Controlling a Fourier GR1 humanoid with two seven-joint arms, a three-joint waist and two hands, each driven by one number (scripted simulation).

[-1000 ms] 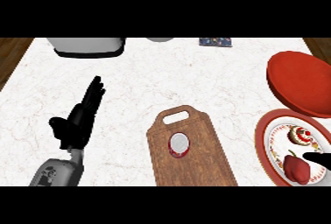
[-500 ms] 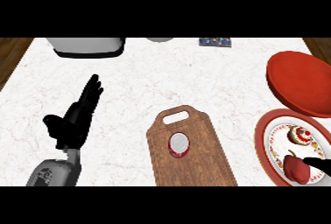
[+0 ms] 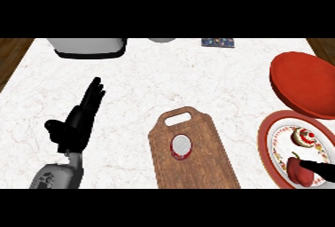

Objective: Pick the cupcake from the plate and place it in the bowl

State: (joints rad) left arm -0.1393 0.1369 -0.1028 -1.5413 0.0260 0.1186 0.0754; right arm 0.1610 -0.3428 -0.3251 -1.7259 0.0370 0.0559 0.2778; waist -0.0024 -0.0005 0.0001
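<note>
No readable writing anywhere. Cupcake (image 3: 303,135), pale with red topping, sitting on the plate (image 3: 270,142) just beyond the right hand (image 3: 321,169), fingers undiscernible. Left hand (image 3: 78,119) spread flat, far left of it.

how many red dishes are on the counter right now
2: a plain red bowl at the right edge, and just below it a red-rimmed plate holding the cupcake. Both run past the view's right edge, so more could be hidden there.

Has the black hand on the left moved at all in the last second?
Barely. The left hand stays open, fingers up, left of the wooden board, in nearly the same spot.
</note>
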